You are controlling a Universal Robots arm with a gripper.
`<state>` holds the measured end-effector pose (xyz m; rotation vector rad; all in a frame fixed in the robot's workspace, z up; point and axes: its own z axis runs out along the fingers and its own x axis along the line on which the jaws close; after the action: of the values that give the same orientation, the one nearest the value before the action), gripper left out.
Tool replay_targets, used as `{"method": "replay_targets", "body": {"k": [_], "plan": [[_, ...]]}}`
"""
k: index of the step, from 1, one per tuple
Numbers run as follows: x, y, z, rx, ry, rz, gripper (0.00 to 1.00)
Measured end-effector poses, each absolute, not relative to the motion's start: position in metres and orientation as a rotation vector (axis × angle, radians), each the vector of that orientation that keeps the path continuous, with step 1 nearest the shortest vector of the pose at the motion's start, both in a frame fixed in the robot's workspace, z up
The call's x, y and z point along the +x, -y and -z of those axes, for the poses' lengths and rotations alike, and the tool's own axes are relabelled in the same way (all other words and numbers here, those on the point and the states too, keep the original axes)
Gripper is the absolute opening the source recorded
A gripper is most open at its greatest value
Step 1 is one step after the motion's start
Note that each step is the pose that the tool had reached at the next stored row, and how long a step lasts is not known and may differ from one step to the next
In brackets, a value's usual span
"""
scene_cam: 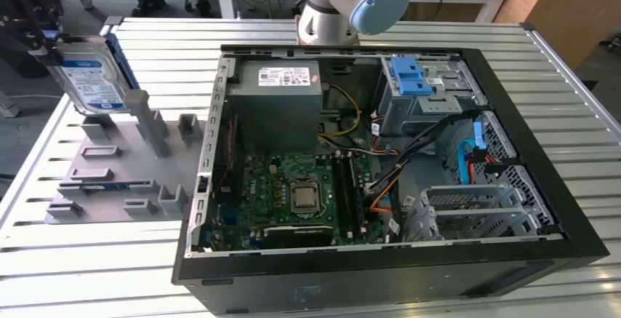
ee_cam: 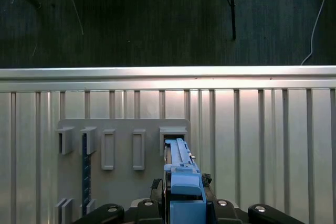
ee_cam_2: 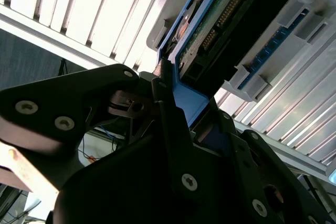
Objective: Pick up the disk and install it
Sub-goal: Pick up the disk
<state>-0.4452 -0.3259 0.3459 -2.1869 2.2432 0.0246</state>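
Black tool (scene_cam: 46, 33), in the exterior view, grasps the flat silver disk with its white-and-blue label and blue plastic frame (scene_cam: 92, 79), held just above the grey slotted holder (scene_cam: 116, 172) near the slatted metal counter's (scene_cam: 97, 260) far corner on the exterior view's left, well apart from the open black computer case (scene_cam: 388, 281). In the second wrist view its fingers (ee_cam_2: 170, 129) pinch the blue frame. In the first wrist view the disk sits over the holder's end slot. Pickup looks about done; the install is not.

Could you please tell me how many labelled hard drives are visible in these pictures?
1: the disk, held in the gripper by the grey fixture at the exterior view's left. Others may sit hidden in the bays of the computer case.
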Motion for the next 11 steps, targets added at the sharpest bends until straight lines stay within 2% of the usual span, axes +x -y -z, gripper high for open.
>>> {"method": "replay_targets", "body": {"k": [11], "plan": [[-0.4452, 0.3259, -0.3501, -2.187, -2.243, -0.024, 0.36]]}}
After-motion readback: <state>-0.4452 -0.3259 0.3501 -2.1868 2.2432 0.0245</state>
